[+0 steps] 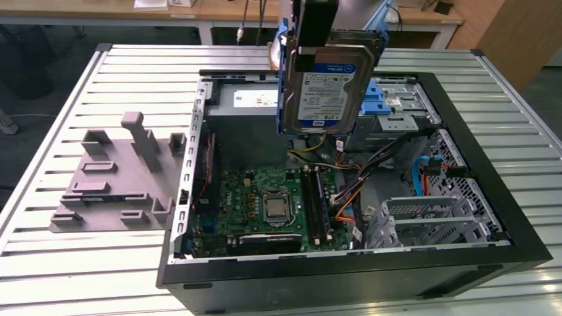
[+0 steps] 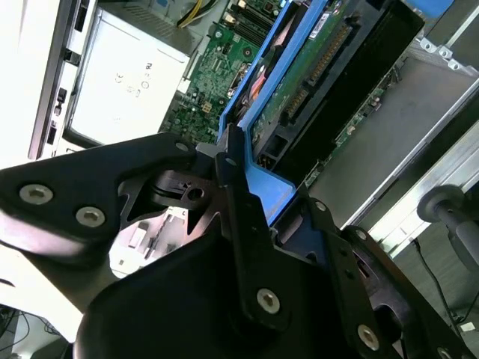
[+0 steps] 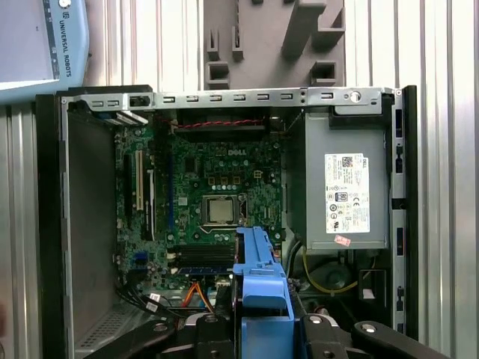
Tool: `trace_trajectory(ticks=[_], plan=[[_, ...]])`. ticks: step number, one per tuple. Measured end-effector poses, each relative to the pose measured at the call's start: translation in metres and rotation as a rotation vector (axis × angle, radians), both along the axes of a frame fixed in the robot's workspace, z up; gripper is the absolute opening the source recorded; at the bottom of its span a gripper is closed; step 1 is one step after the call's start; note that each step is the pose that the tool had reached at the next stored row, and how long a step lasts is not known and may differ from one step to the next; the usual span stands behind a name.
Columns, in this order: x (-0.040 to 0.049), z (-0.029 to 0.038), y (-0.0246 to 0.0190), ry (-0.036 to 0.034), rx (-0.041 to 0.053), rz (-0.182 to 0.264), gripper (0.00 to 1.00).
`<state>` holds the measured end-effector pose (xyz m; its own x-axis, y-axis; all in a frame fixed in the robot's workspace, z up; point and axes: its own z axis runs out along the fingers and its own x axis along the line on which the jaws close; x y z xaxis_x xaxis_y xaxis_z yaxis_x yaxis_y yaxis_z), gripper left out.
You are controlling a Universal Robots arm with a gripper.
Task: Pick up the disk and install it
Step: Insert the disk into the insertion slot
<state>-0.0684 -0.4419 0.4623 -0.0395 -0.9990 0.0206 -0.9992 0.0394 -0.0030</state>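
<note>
The disk [image 1: 330, 85], a silver hard drive with a white-and-blue label in a blue carrier frame, hangs upright above the back of the open computer case [image 1: 491, 217]. My gripper [image 1: 316, 29] is shut on its upper edge. In the second wrist view the black fingers [image 2: 241, 224] clamp the blue frame of the disk [image 2: 273, 191], whose green circuit-board side shows. In the first wrist view the disk's blue frame [image 3: 258, 288] sticks out from the gripper [image 3: 262, 329] over the motherboard [image 3: 217, 194].
Inside the case lie the motherboard [image 1: 272, 204], a grey power supply [image 1: 246, 102], loose cables [image 1: 351, 197] and a blue-edged drive bay [image 1: 391, 99]. A grey plastic fixture with upright posts [image 1: 114, 178] stands on the slatted metal table [image 1: 88, 276] at the exterior view's left.
</note>
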Motion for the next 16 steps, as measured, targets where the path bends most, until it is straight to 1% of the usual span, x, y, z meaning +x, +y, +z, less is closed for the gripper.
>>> trace_trajectory(ticks=[2,5,8,10,11,12,13,14,16], plan=[[0.0000,0.0000,0.0000,0.0000,0.0000,0.000,0.36],[0.0001,0.0000,-0.0012,0.0000,0.0000,0.000,0.36],[0.0001,0.0000,-0.0040,0.0000,0.0000,0.000,0.36],[0.0000,-0.0001,-0.0093,0.0000,0.0000,0.000,0.36],[0.0000,-0.0002,-0.0127,0.0000,0.0001,0.000,0.36],[0.0000,-0.0003,-0.0182,0.0000,0.0000,0.000,0.36],[0.0000,-0.0004,-0.0227,0.0000,-0.0001,0.000,0.36],[0.0001,-0.0007,-0.0326,0.0000,-0.0001,0.000,0.36],[0.0000,-0.0011,-0.0421,-0.0001,0.0001,0.000,0.36]])
